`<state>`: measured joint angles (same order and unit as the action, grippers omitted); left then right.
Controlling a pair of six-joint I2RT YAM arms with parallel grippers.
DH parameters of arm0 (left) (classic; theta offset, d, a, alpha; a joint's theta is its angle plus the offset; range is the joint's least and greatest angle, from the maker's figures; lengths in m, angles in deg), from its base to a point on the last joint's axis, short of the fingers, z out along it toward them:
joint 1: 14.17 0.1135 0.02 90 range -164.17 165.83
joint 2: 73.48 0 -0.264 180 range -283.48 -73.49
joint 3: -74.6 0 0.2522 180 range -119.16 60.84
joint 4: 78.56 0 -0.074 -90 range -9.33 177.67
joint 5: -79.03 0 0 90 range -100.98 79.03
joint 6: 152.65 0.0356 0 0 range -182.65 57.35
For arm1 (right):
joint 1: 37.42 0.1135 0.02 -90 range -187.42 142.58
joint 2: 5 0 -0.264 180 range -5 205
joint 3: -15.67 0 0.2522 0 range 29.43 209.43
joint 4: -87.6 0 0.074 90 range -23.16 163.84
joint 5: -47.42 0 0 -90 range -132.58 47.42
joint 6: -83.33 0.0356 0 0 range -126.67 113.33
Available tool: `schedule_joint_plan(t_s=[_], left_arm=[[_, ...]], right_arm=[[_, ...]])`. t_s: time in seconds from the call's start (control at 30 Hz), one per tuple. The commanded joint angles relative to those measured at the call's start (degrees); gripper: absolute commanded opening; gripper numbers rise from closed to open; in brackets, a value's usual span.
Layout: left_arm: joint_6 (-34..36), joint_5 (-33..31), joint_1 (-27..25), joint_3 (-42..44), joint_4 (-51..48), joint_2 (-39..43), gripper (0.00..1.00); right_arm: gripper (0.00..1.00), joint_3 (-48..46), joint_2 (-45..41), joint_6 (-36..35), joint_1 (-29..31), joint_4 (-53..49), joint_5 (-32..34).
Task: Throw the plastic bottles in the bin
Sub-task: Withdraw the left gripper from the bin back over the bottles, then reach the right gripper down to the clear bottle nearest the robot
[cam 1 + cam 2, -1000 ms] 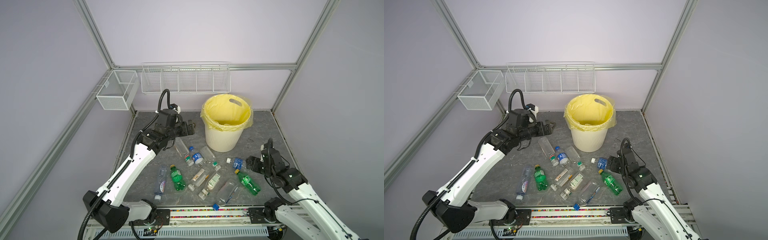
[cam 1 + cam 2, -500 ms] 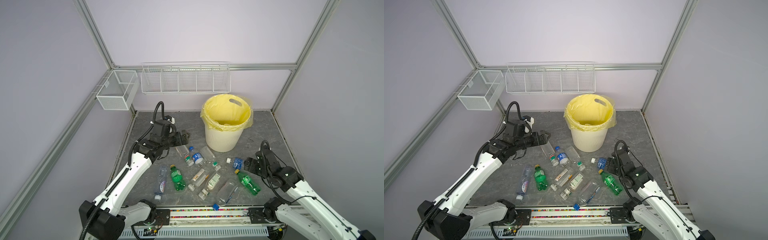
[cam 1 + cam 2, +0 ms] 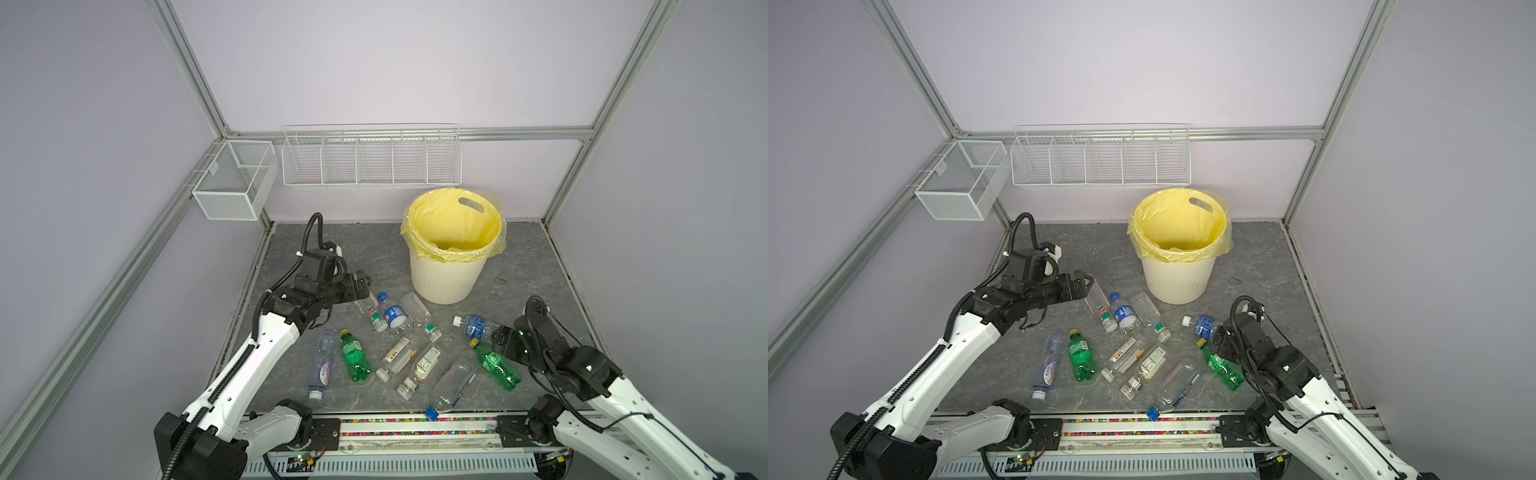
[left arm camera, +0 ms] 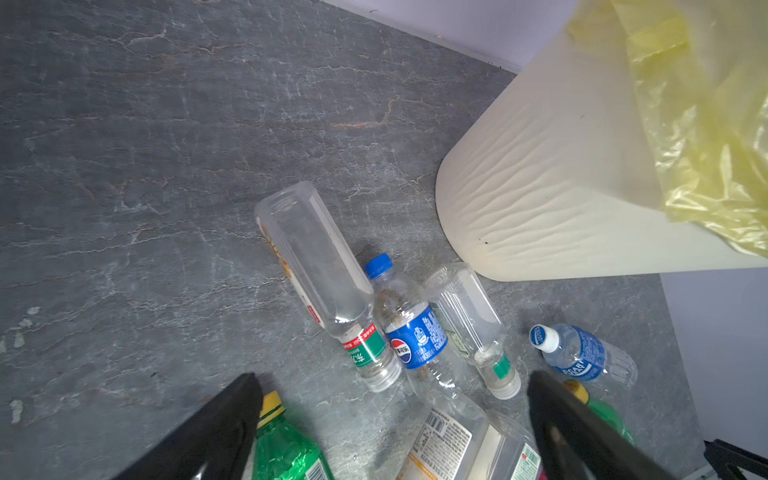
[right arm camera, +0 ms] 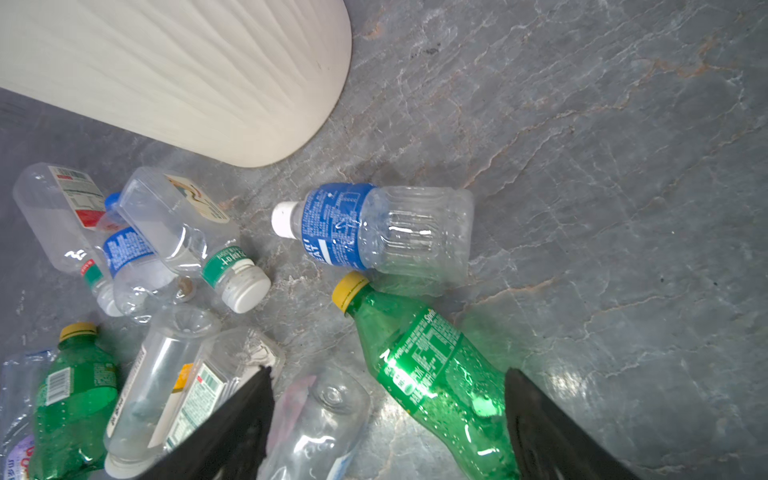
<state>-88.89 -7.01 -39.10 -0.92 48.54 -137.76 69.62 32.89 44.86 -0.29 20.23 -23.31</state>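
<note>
The left gripper (image 4: 392, 376) stood wide open and empty, near the base of a clear bottle with a green neck band (image 4: 320, 266). The right gripper (image 5: 388, 370) also gaped, holding nothing, with a green Sprite bottle (image 5: 432, 374) lying between its jaws; contact could not be told. The other plastic bottles (image 3: 392, 316) lay scattered on the grey tabletop (image 3: 374, 249) between the arms, just in front of the cream bin (image 3: 444, 282) with its yellow liner (image 3: 453, 224).
</note>
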Motion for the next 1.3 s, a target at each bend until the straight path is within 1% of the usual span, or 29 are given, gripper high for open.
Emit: schedule_joint_plan(t_s=[0.0, 0.07, 0.17, 0.3, 0.5, 0.7, 0.8, 0.93, 1.0, 1.17, 1.27], left_arm=[[0.77, -2.37, 0.41, 0.79, -2.08, 2.61, 0.99], [0.75, -2.51, 0.57, 1.43, -2.41, 3.46, 1.00], [0.89, -2.43, 0.52, 2.22, -3.15, 4.56, 1.00], [1.79, -2.66, 0.58, 2.72, -4.36, 5.85, 1.00], [2.90, -2.60, 0.66, 4.52, -3.96, 7.28, 1.00], [3.66, -1.01, 0.66, 4.91, -3.67, 6.72, 1.00], [4.07, -0.55, 0.67, 4.95, -3.49, 6.55, 1.00], [4.01, -0.69, 0.76, 5.06, -3.80, 6.32, 1.00], [3.93, -1.27, 0.76, 5.31, -3.93, 6.43, 1.00], [4.03, -1.86, 0.84, 6.16, -3.69, 6.84, 1.00], [3.91, -1.73, 0.85, 6.46, -3.50, 6.62, 1.00]], right_arm=[[0.88, -0.57, 0.66, 0.77, 0.83, -4.07, -0.96], [0.88, -1.30, 1.10, 1.31, 1.75, -3.38, -1.57], [0.88, -2.48, 1.87, 4.46, 4.55, -2.11, -1.14], [0.89, -2.85, 3.57, 12.73, 10.76, -2.69, 2.73], [0.89, -0.55, 7.38, 24.54, 21.04, -6.32, 9.67], [0.88, -0.60, 13.34, 34.68, 28.03, -3.14, 10.64], [0.88, 0.40, 16.75, 39.90, 30.20, -3.17, 11.49], [0.88, 0.61, 19.52, 42.87, 30.68, -1.81, 10.34], [0.88, 0.29, 19.92, 43.58, 30.83, 0.47, 9.56], [0.89, 0.57, 20.94, 46.18, 30.93, 1.14, 8.29], [0.89, 0.69, 21.58, 46.43, 30.95, 2.96, 7.51]])
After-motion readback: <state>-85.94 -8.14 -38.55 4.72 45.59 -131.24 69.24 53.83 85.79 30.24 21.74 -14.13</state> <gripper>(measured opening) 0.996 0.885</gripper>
